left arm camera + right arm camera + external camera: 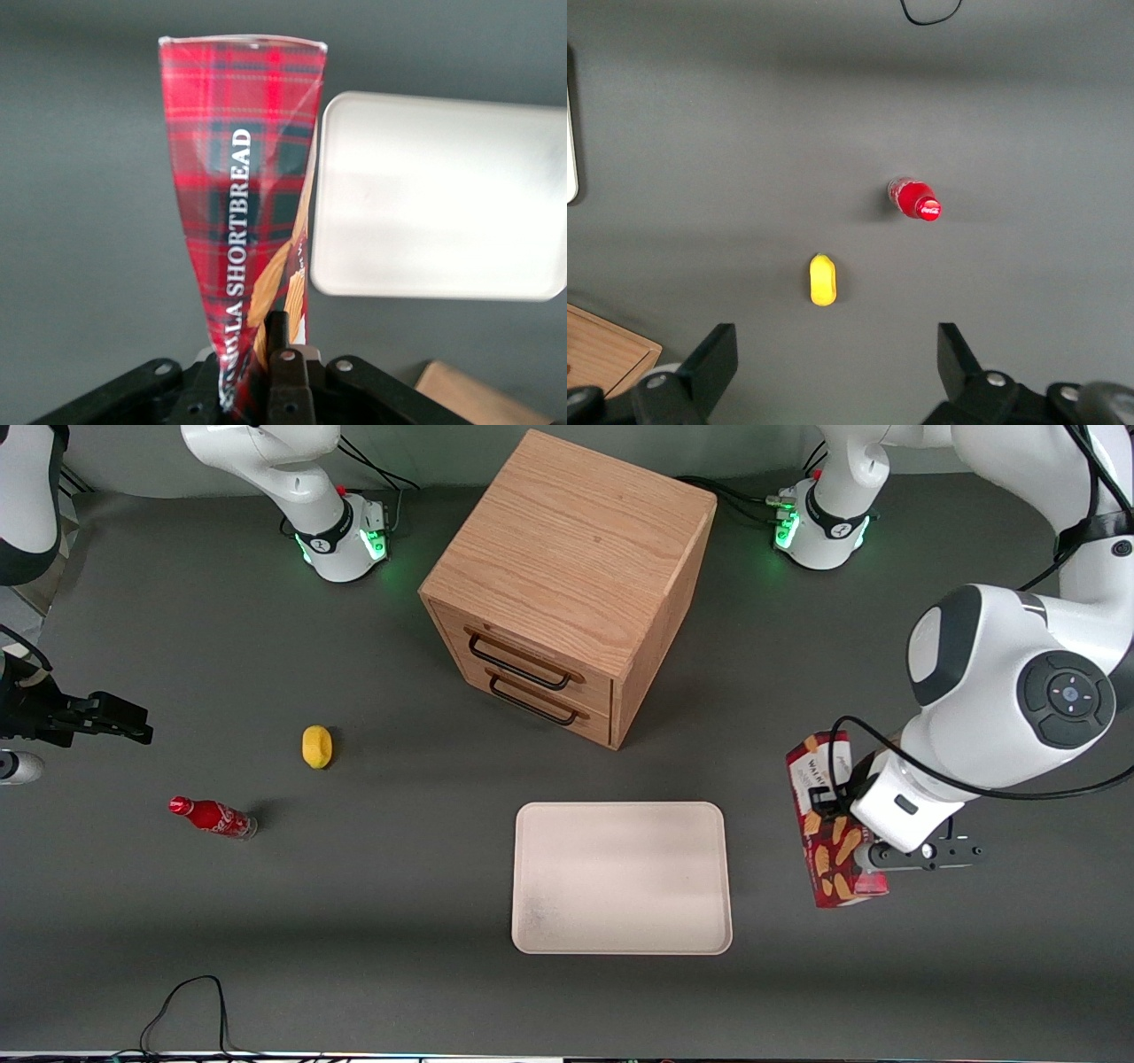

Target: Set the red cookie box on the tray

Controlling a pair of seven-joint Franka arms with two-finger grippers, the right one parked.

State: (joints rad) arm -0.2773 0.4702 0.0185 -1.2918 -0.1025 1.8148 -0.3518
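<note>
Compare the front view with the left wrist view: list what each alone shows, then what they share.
Front view only: the yellow lemon, the soda bottle and the drawer fronts of the wooden cabinet.
Left wrist view only: the SHORTBREAD lettering on the box's tartan side.
Both: the red cookie box gripped in the tool, beside the tray.
</note>
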